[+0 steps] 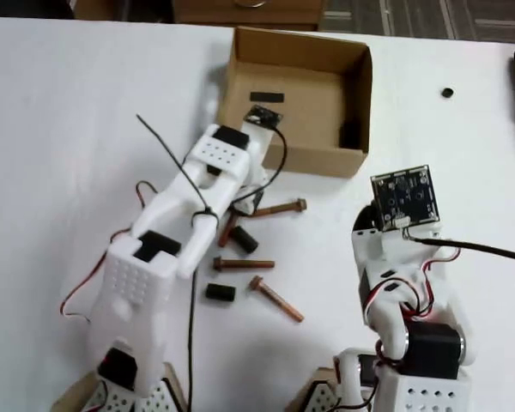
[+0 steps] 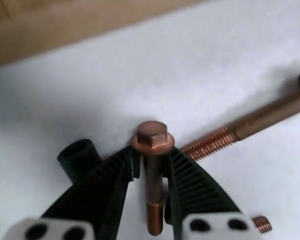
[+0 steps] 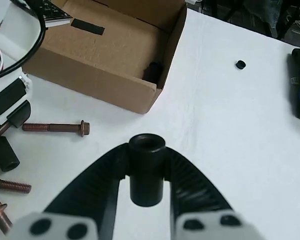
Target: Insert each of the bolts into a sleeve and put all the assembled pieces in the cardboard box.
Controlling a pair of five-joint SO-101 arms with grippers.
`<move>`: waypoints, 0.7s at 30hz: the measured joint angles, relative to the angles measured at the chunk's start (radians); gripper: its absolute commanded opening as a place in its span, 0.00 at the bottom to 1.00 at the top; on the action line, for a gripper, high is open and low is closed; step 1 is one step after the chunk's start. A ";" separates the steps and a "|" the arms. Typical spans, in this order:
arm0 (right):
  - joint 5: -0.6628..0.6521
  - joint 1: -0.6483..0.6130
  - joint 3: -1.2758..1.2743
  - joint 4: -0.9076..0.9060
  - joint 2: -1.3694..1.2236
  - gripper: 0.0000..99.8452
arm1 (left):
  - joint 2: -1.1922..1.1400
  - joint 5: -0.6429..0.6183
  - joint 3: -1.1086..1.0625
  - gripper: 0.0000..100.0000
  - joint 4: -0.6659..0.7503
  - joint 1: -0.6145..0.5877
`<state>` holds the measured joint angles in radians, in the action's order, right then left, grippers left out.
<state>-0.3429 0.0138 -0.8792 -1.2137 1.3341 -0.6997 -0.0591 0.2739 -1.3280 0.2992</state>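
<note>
Parts are held near the cardboard box (image 3: 90, 80).
A bolt (image 2: 152, 139) is gripped by the left claw (image 2: 151, 156), a sleeve (image 3: 146, 182) by the right claw (image 3: 146, 155).

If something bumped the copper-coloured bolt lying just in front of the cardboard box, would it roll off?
The copper-coloured bolt would probably roll, its shank being round, but likely in a curve, since its flanged head is wider. It looks like solid metal, so probably stiff and heavy for its size. Its threads may help a grip.

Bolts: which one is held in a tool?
The bolt clamped in the left tool, head beyond its tips; the other three lie loose on the table.
</note>
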 measured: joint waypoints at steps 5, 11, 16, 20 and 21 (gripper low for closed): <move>0.000 0.000 0.000 0.000 0.000 0.02 | -0.020 0.000 0.037 0.02 -0.008 0.003; 0.000 0.000 0.000 0.003 0.000 0.02 | -0.029 -0.002 0.124 0.02 -0.074 0.003; 0.011 0.000 0.000 0.060 0.000 0.02 | 0.000 -0.002 0.305 0.02 -0.212 -0.005; 0.118 -0.011 -0.003 0.101 0.000 0.02 | 0.121 -0.006 0.509 0.02 -0.341 0.000; 0.144 -0.031 -0.009 0.103 0.000 0.02 | 0.153 -0.018 0.552 0.02 -0.370 0.000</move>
<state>-0.1987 -0.0169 -0.8884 -1.1109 1.3341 -0.5462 -0.0775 0.8263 -1.6978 0.2992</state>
